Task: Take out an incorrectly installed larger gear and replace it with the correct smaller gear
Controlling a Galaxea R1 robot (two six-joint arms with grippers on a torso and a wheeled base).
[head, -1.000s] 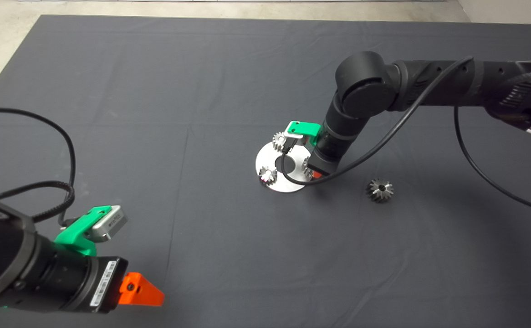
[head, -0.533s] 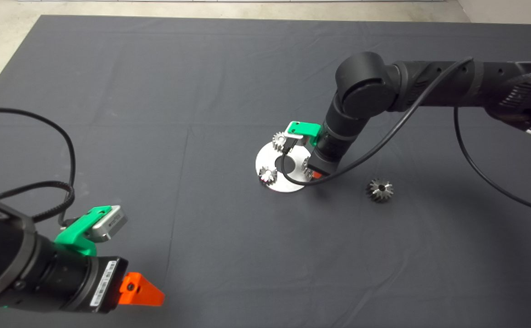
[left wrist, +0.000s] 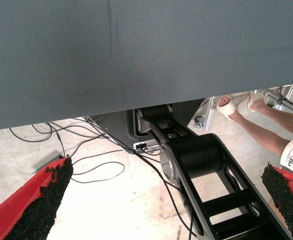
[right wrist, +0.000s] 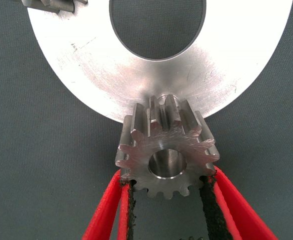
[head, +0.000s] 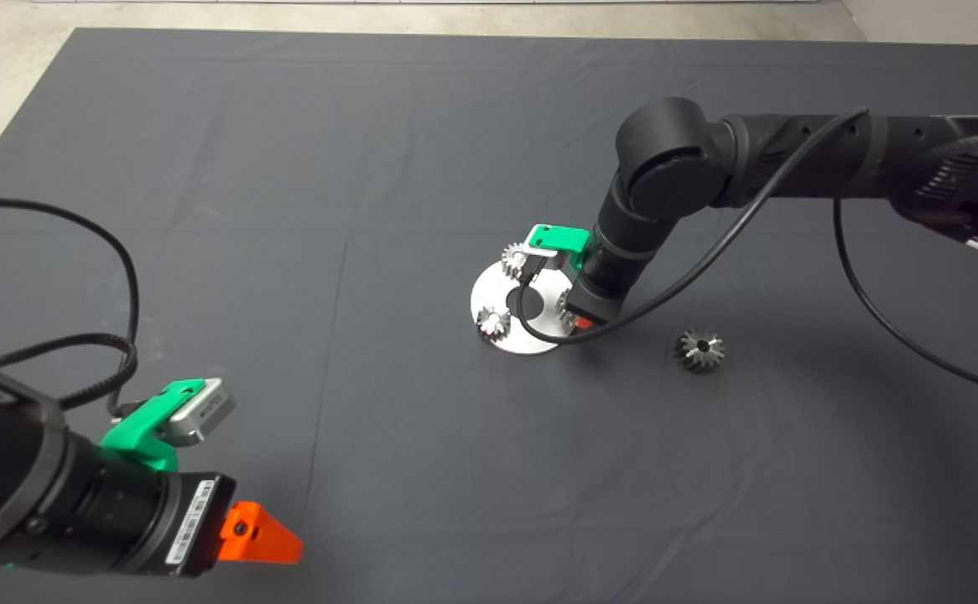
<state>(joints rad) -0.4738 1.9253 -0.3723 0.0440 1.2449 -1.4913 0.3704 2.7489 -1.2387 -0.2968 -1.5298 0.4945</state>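
Right tool (right wrist: 167,187) apparently clamped — left tool (left wrist: 161,200) (parked) agape.

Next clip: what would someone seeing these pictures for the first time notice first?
First, the right hand shut on the smaller gear, holding it at the rim of the shiny steel disc mid-mat, where two other small gears sit. The larger gear lies alone on the mat to the disc's right. The left hand waits open at the lower left edge.

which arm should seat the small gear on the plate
Right. Its end effector is shut on the small gear at the plate rim. The left end effector is parked at the mat's near left, far from the plate.
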